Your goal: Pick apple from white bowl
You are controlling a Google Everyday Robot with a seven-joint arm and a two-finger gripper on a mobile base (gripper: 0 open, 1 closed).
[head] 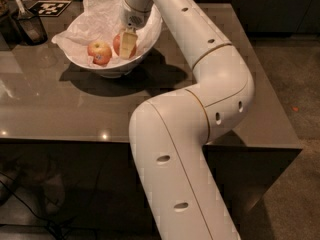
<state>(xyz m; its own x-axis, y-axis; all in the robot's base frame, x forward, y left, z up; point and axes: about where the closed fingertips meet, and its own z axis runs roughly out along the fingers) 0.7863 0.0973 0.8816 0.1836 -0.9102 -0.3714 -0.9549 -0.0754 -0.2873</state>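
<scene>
A glossy brown table point(60, 109) (carpet point(292, 74) alongside) is topped by the white bowl point(107, 69); inside, the apple point(117, 44) is half hidden behind the gripper point(125, 51), whose grip cannot be told.

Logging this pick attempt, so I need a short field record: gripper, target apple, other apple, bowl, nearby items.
gripper: down inside the white bowl, at the apple
apple: red-orange, partly hidden behind the gripper
paler apple: beside it, picture-left, on crumpled paper
white bowl: paper-lined, on the table
dark cup: table's far corner, holds utensils

Claw point(127, 43) far forward, nose down.
</scene>
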